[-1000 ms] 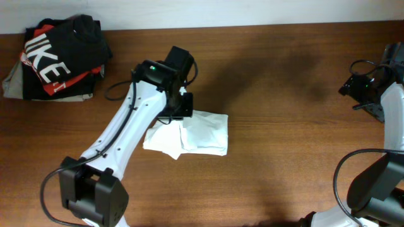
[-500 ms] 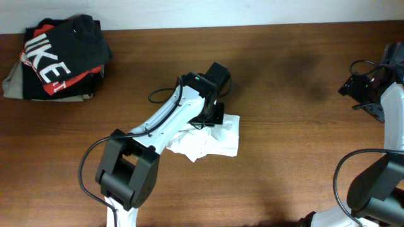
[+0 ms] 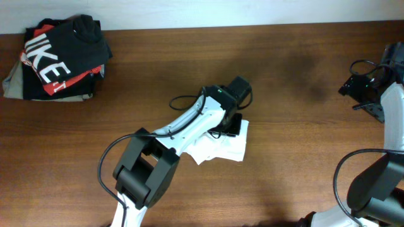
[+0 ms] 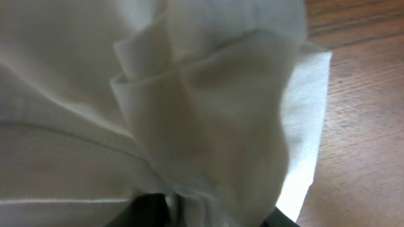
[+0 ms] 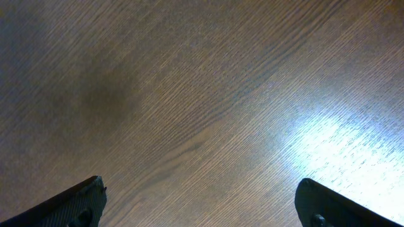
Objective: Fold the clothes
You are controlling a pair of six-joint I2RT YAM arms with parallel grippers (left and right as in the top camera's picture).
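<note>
My left gripper (image 3: 231, 123) is down on the white T-shirt (image 3: 228, 149), which lies as a small, rumpled bundle near the middle of the table (image 3: 303, 164), well apart from the stack with the black lettered shirt (image 3: 60, 53) in the far left corner. From my left wrist the cloth fills nearly the whole view, bunched in soft ridges right against the camera. Only a dark sliver of the gripper shows at the bottom edge, so I cannot tell whether the jaws are pinching a fold or standing off it. My right gripper (image 5: 202, 205) hangs spread wide over bare wood at the right side, holding nothing. I judge the folding itself to be still to come, and this to be the spreading out of the bundle. Next I would want to let go cleanly and lift straight up so no thin fabric drags with me, then check that the edges lie flat and square
</note>
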